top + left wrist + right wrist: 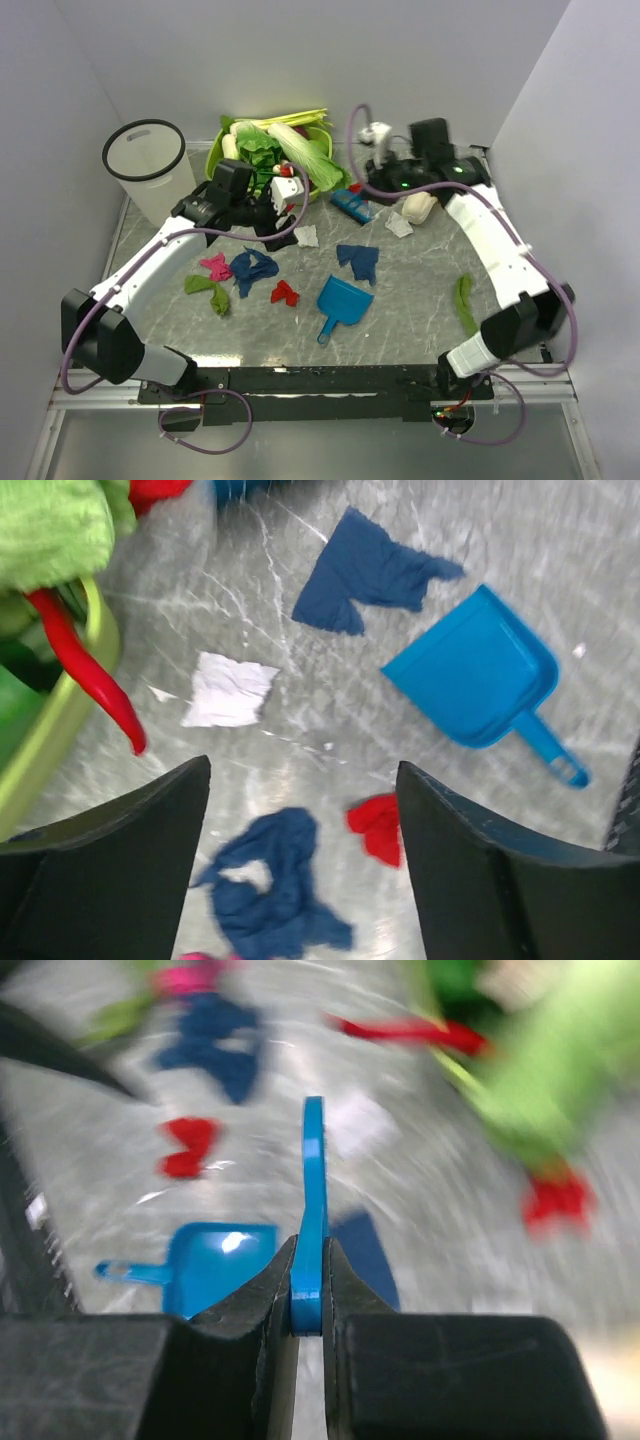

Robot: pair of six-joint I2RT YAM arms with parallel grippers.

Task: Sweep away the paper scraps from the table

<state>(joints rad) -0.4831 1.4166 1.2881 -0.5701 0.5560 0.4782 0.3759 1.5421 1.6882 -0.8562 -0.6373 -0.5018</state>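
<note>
My left end effector (300, 770) hangs open above the grey-green marble-patterned surface (420, 290), its two black fingers spread wide with nothing between them. My right end effector (308, 1300) is clamped shut on one thin blue plastic piece (313, 1190), which I see edge-on, standing up from the jaws. That view is blurred. From above I count eight crumpled paper scraps (284, 292), all lying on the surface: two dark blue, two white, two green, one red and one pink. The pink scrap (215, 266), one dark-blue scrap (252, 268), one green scrap (208, 292) and the red scrap (284, 292) cluster left of the middle, beside my left forearm. One white scrap (306, 236) lies just below my left end effector. The second dark-blue scrap (358, 260) lies just beyond the single light-blue plastic dustpan (345, 297), near it but apart, and the dustpan's handle points toward my bases. The second white scrap (399, 225) lies near my right wrist. The second green scrap (465, 300) lies alone on the right, next to my right forearm. At the far edge stand one lime-green tray of leafy vegetables (222, 160) and one white round bin with a black rim (150, 170).
</note>
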